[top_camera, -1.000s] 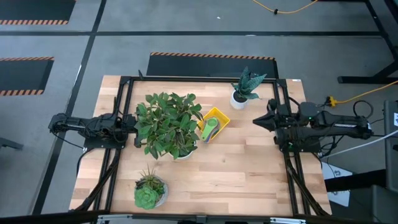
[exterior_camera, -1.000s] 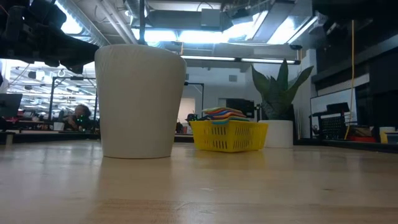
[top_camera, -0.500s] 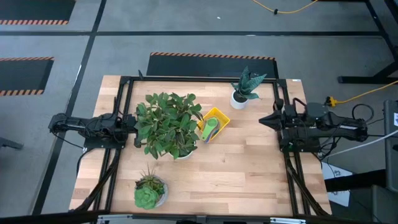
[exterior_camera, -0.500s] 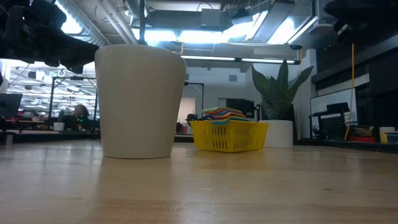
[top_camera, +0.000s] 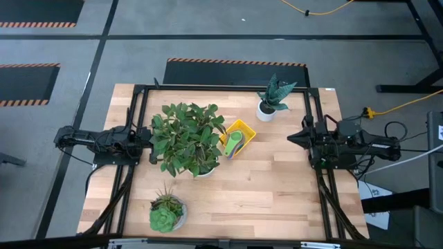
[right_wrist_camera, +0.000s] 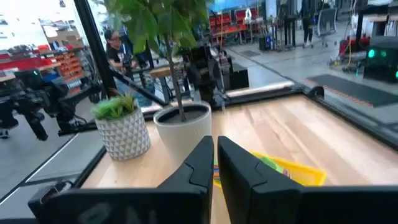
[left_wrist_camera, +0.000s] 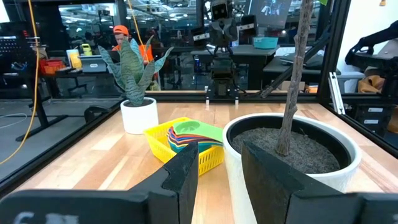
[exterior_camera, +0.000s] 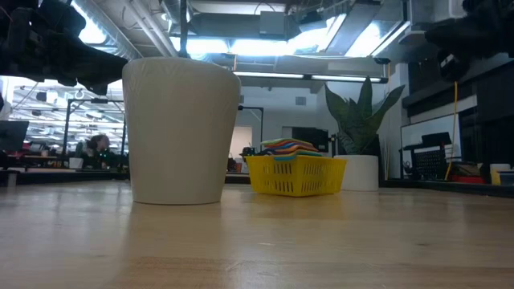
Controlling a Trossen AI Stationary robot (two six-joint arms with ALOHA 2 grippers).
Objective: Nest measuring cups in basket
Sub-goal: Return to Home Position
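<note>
The yellow basket (top_camera: 243, 128) stands on the table right of the big leafy plant. The measuring cups (top_camera: 233, 144) lie nested inside it, a green one on top with its handle toward the near edge. From the low view the coloured stack (exterior_camera: 285, 146) rises above the basket's rim (exterior_camera: 293, 177). My left gripper (top_camera: 154, 137) waits open at the table's left edge, behind the leafy plant, and its wrist view shows the basket (left_wrist_camera: 163, 133) past the pot. My right gripper (top_camera: 289, 137) hovers shut at the right edge, well right of the basket (right_wrist_camera: 298, 170).
A large leafy plant in a white pot (top_camera: 187, 138) stands between my left gripper and the basket. A snake plant (top_camera: 271, 100) is at the far side, a succulent in a patterned pot (top_camera: 166, 213) near the front left. Bare wood lies right of the basket. People work beyond the table.
My right arm has folded back toward the table's right edge, and its gripper has drawn a little away from the basket. In the low view the arm has come lower at the upper right. The basket and the cups have stayed put.
</note>
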